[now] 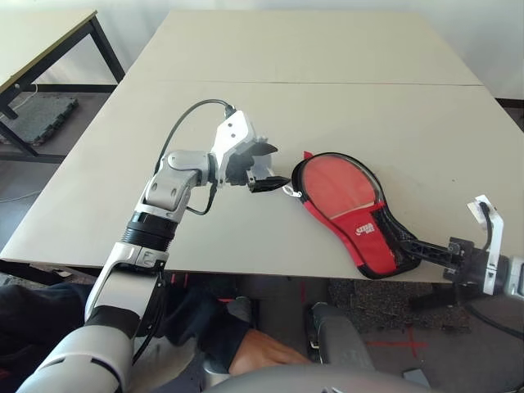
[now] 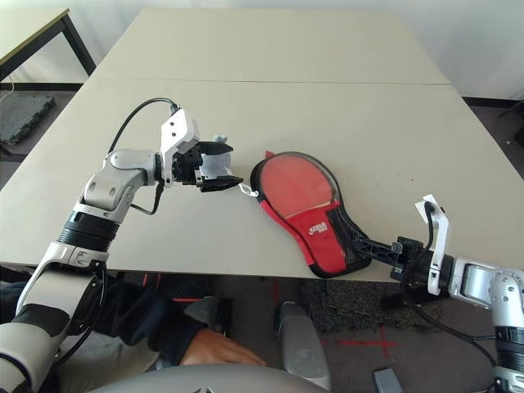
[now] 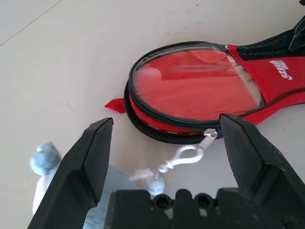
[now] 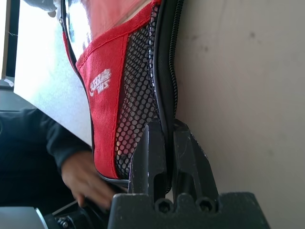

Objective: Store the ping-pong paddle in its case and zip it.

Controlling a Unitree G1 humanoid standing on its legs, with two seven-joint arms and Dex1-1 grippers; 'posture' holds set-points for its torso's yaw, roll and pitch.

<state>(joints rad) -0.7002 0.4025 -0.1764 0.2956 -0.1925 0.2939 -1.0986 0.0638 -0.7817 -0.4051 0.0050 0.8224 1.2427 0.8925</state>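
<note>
The red case (image 1: 364,233) lies near the table's front edge with its round end towards my left gripper. Through its clear front shows the round red face of the ping-pong paddle (image 3: 190,83); the handle is hidden under the black mesh pocket (image 4: 136,100). The black zipper rim gapes at the round end. My left gripper (image 1: 274,166) is open just left of the case, with the silver zipper pull (image 3: 209,137) and its white cord (image 3: 183,155) lying between its fingers. At the case's narrow end, my right gripper (image 2: 372,247) is shut on the black rim (image 4: 164,71).
A grey-white fluffy ball (image 3: 45,160) lies beside the left gripper. The case's narrow end reaches the table's front edge (image 1: 246,272). A person's hand (image 1: 262,352) rests below that edge. Another table (image 1: 49,41) stands at the far left.
</note>
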